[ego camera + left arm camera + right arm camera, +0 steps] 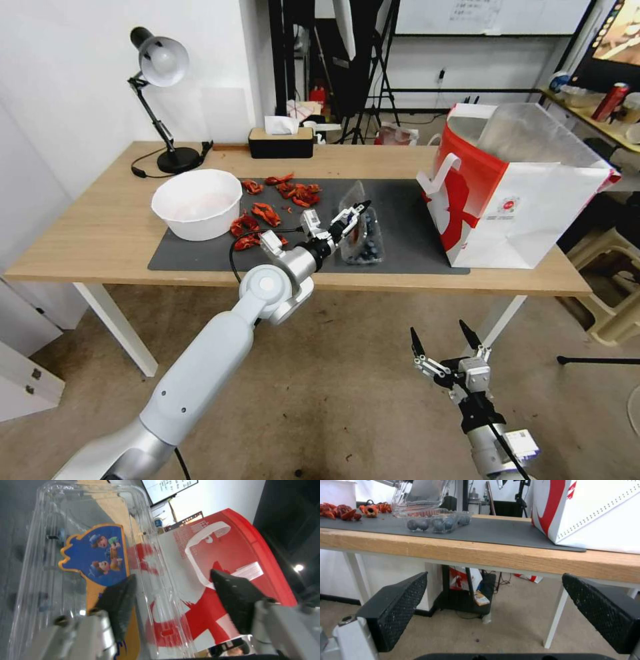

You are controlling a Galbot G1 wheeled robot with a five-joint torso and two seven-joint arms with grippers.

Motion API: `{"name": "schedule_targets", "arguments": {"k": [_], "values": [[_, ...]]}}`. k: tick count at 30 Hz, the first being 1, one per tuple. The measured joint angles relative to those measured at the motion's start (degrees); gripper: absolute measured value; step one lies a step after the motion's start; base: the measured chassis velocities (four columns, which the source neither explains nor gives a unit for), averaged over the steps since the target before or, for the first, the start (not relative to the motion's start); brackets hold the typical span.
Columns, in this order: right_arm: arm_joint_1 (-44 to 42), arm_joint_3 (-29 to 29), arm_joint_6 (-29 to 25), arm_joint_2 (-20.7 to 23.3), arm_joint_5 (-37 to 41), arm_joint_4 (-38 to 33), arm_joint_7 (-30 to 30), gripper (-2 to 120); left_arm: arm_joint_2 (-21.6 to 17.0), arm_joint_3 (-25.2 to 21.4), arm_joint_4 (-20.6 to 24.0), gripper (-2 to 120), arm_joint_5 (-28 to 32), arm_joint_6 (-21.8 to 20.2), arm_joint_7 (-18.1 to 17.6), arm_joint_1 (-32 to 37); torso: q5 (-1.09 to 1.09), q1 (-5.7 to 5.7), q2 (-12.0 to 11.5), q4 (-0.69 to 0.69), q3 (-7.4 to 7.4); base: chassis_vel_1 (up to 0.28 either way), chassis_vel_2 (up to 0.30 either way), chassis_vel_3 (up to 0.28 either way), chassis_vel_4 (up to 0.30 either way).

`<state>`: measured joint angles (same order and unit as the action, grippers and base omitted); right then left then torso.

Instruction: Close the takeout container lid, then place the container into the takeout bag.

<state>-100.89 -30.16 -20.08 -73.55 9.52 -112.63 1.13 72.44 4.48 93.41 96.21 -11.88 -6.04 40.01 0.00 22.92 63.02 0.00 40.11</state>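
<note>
the first step is in hand: closing the lid. the small clear plastic hinged takeout container [363, 243], dark blueberries in its base, sits on the dark grey mat [407, 220] near the front edge of the light wooden table [100, 233], between the scattered red peel pieces [267, 213] and the large red-and-white paper takeout bag [513, 200], well apart from the bag. its clear lid [353, 200] stands raised, roughly upright, not yet folded onto the base.

the left gripper [352, 213] is at the lid; its jaws are spread, and in the left wrist view the lid's edge runs between the two dark fingertips [118, 602], one seen through the plastic beside the blue cartoon sticker [96, 555]. whether either tip presses on the plastic i cannot tell; nothing is firmly clamped.

the right gripper [443, 347] hangs below table height in front of the table, jaws wide open and empty.

as i judge it, the next move calls for tipping the lid over its hinge down onto the base and pressing until it snaps, without sliding the light box. the bagging is not begun.
</note>
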Motion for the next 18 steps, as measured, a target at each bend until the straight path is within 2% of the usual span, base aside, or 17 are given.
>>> {"name": "schedule_targets", "arguments": {"k": [1, 4, 5, 9, 10, 12, 13, 16, 18], "values": [[0.00, 0.00, 0.00, 0.00, 0.00, 0.00, 0.00, 100, 0.00, 0.00, 0.00, 55, 0.00, 0.00, 0.00, 0.00, 0.00, 0.00, 0.00, 0.00, 0.00, 0.000, 0.000, 0.000, 0.000], [-0.14, 0.01, -0.01, -0.01, 0.04, -0.34, 0.00, 100, 0.35, 0.63, -0.47, 40, -1.13, -0.01, -1.16, -0.43, 0.00, 0.00, 0.00, 0.00, 0.00, 0.000, 0.000, 0.000, 0.000], [-0.14, 0.01, -0.01, -0.01, 0.04, -0.34, 0.00, 100, 0.35, 0.63, -0.47, 40, -1.13, -0.01, -1.16, -0.43, 0.00, 0.00, 0.00, 0.00, 0.00, 0.000, 0.000, 0.000, 0.000], [-0.27, 0.03, -0.01, -0.02, 0.05, -0.86, 0.00, 100, 0.49, 1.33, -1.50, 23, -2.18, -0.09, -3.41, -1.08, 0.00, 0.00, 0.00, 0.00, 0.00, 0.000, 0.000, 0.000, 0.000], [-0.27, 0.03, -0.01, -0.02, 0.05, -0.86, 0.00, 100, 0.49, 1.33, -1.50, 23, -2.18, -0.09, -3.41, -1.08, 0.00, 0.00, 0.00, 0.00, 0.00, 0.000, 0.000, 0.000, 0.000], [-0.42, 0.04, 0.16, 0.06, 0.26, -1.49, 0.04, 100, 0.45, 1.50, -1.74, 11, -2.35, -0.59, -4.83, -1.47, 0.00, 0.00, 0.00, 0.00, 0.00, 0.000, 0.000, 0.000, 0.000], [-0.42, 0.04, 0.16, 0.06, 0.26, -1.49, 0.04, 100, 0.45, 1.50, -1.74, 11, -2.35, -0.59, -4.83, -1.47, 0.00, 0.00, 0.00, 0.00, 0.00, 0.000, 0.000, 0.000, 0.000], [-0.40, 0.02, 1.02, 0.49, 1.03, -2.76, 0.09, 100, 0.24, 1.70, -1.87, 0, -3.25, -1.62, -7.35, -1.81, 0.00, 0.00, 0.01, 0.00, 0.00, 0.000, 0.000, 0.000, 0.000], [-0.34, 0.00, 1.17, 0.60, 1.19, -2.97, 0.09, 100, 0.18, 1.73, -1.91, 0, -3.53, -1.90, -7.84, -1.86, 0.00, 0.00, 0.01, 0.00, 0.00, 0.000, 0.000, 0.000, 0.000]]}}
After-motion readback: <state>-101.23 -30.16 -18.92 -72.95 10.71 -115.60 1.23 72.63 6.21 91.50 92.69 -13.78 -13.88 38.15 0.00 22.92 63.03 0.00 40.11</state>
